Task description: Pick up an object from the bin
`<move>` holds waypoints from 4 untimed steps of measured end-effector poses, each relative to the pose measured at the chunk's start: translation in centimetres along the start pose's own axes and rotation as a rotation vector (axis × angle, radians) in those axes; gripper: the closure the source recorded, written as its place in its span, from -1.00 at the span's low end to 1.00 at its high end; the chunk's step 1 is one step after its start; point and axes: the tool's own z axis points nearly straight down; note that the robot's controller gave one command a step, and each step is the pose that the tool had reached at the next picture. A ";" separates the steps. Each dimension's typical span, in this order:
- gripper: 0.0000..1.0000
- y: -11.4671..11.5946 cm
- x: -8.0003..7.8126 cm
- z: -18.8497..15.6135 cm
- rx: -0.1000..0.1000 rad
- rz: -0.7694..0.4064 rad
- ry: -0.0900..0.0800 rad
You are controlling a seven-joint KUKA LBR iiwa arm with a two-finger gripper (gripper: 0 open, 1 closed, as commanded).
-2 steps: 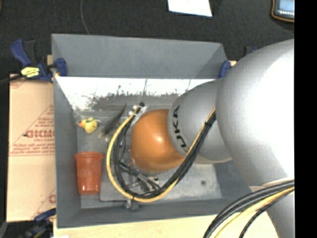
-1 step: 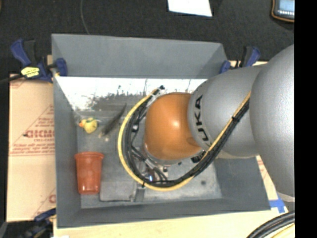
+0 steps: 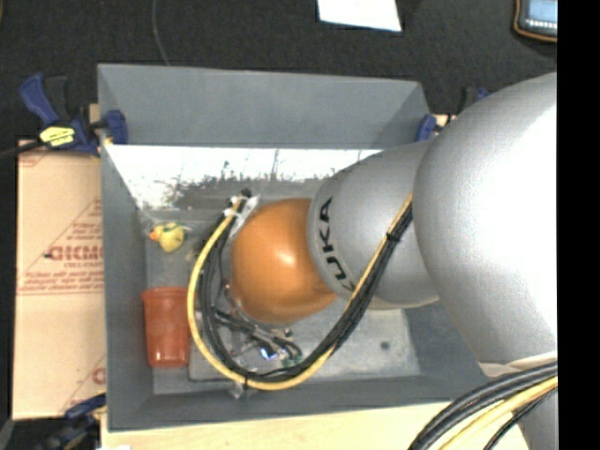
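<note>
Silver arm (image 3: 469,204): in from the right, bulking over the right half of the bin, wrist angled down toward the near-left floor.

Grey metal bin (image 3: 262,101): sloped walls, flat floor, dark scuffs along the foot of the far wall. Contents sparse, two loose things visible, both on the left side of the floor, well apart from each other.

Orange cover (image 3: 277,256) at the wrist: round and glossy, about mid-bin, hiding the floor beneath it.

Cables (image 3: 199,279): yellow and black, looped from the wrist round the left of the orange cover and along the near floor.

Orange-red cup (image 3: 167,326): translucent, at the near left of the floor, close to the left wall, just left of the cable loop. Nearest thing to the gripper.

Gripper (image 3: 255,348): low, by the near wall, mostly hidden under cover and cables. Open or closed: cannot tell. Nothing seen in its grasp.

Small yellow toy (image 3: 170,238): duck-like, far left of the floor, beyond the cup, clear of the cables.
</note>
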 end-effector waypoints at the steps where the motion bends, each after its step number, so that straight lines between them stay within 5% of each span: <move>1: -1.00 -2.9 1.3 2.7 0.004 0.381 -0.011; 2: 1.00 3.2 -2.9 3.0 -0.001 0.628 -0.002; 4: 1.00 3.2 -2.7 1.3 0.000 0.628 0.004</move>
